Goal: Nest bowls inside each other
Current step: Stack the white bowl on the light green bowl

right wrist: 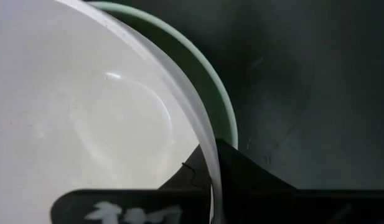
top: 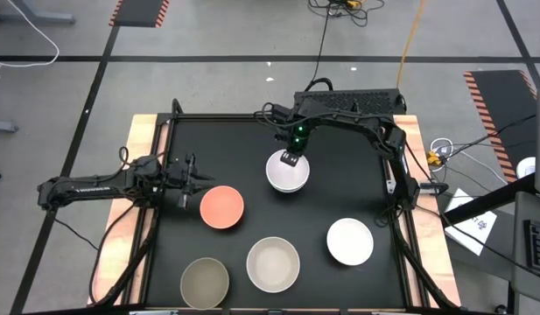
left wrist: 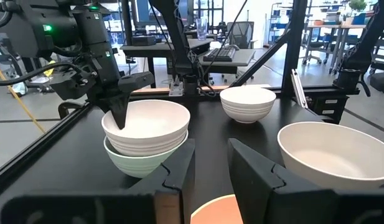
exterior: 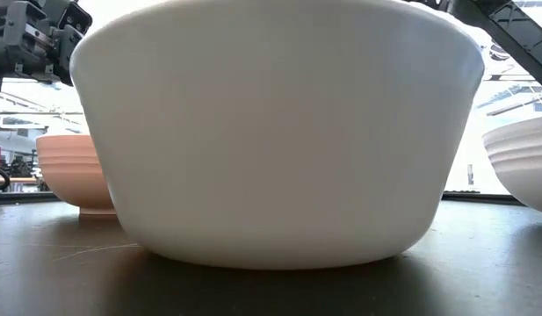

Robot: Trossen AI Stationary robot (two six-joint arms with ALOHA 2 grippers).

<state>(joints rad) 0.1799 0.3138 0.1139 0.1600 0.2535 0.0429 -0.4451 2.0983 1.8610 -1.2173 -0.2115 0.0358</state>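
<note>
In the high view a white bowl (top: 287, 173) sits nested in the mint green bowl (left wrist: 139, 160) at the table's middle, toward the far side. My right gripper (top: 291, 158) reaches down from above onto the white bowl's far rim, shut on it. My left gripper (top: 196, 182) hovers open at the left, just beside the salmon pink bowl (top: 221, 207), touching nothing. The olive-grey bowl (top: 205, 282), the cream bowl (top: 273, 263) and a second white bowl (top: 350, 241) stand on their bases along the near side. My right gripper holds the white bowl by its rim (right wrist: 207, 163) on the far side, one finger inside the bowl and one finger (right wrist: 241, 175) outside. The fingers come from above, pointing down. The white bowl sits roughly level inside the mint green bowl, whose rim (right wrist: 224, 115) shows just outside it.
The black table top (top: 357, 188) is bordered by a raised frame and wooden edges. In the low view the cream bowl (exterior: 279, 132) fills the picture, flanked by the salmon bowl (exterior: 73, 171) and the white bowl (exterior: 525, 167). Bare table lies along the right and far left.
</note>
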